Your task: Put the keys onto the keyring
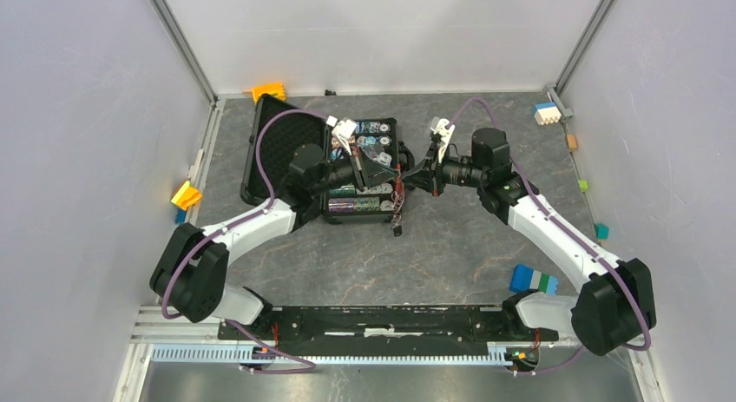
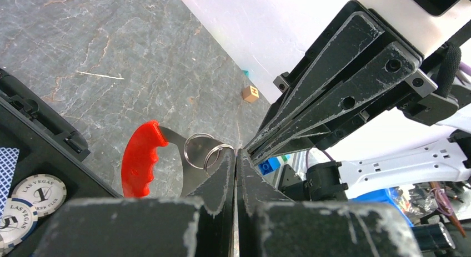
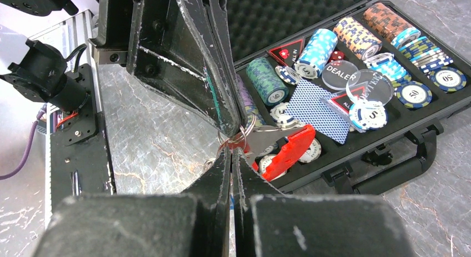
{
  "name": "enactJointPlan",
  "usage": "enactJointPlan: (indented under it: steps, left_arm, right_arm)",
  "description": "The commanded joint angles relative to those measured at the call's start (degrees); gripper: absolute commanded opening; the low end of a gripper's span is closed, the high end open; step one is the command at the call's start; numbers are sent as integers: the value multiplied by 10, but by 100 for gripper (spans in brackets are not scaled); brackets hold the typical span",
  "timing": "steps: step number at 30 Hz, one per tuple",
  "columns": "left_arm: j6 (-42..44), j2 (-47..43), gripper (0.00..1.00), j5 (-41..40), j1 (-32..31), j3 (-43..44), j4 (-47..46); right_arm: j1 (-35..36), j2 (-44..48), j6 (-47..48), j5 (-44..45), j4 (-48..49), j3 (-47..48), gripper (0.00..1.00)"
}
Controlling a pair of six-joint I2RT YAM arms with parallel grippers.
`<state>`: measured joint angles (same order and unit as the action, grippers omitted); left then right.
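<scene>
Both grippers meet tip to tip in the air above the right end of the open poker-chip case [image 1: 266, 150]. My left gripper [image 2: 236, 152] is shut on the keyring: two thin silvery rings [image 2: 185, 152] stick out beside its tip. The long red tag [image 2: 141, 164] on its flat metal piece hangs to the left. In the right wrist view the tag [image 3: 290, 150] hangs over the chips. My right gripper [image 3: 232, 150] is shut, its tip against the rings [image 3: 248, 126]. A blue sliver shows between its jaws, seemingly the blue key. A small red bit sits at its tip; I cannot tell whether it is the red key.
The case holds stacked chips [image 3: 267, 79], cards and a dealer button, with its handle [image 3: 389, 171] toward the right arm. Loose blocks lie around the table edges: orange [image 1: 269, 91], yellow [image 1: 186, 194], blue-white-green [image 1: 532, 280], white-blue [image 1: 546, 114].
</scene>
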<state>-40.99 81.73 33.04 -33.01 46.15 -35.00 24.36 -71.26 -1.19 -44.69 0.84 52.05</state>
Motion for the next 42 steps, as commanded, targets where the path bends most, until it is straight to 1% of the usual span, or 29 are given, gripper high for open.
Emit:
enactJointPlan:
  steps: [1,13,32,37,42]
  left_arm:
    - [-41,-2,2,-19,7,-2,-54]
    - [-66,2,2,-37,13,-11,-65]
    - [-64,13,2,-54,13,-11,-60]
    - [-72,15,2,-42,13,-14,-87]
    - [-73,12,2,-28,15,-25,-123]
  right_arm:
    - [4,-3,6,-4,12,7,2]
    - [4,-15,-21,-33,29,5,1]
    - [4,-36,-60,-70,61,10,1]
    - [4,-36,-61,-73,65,8,4]
    - [4,-28,-34,-57,40,14,12]
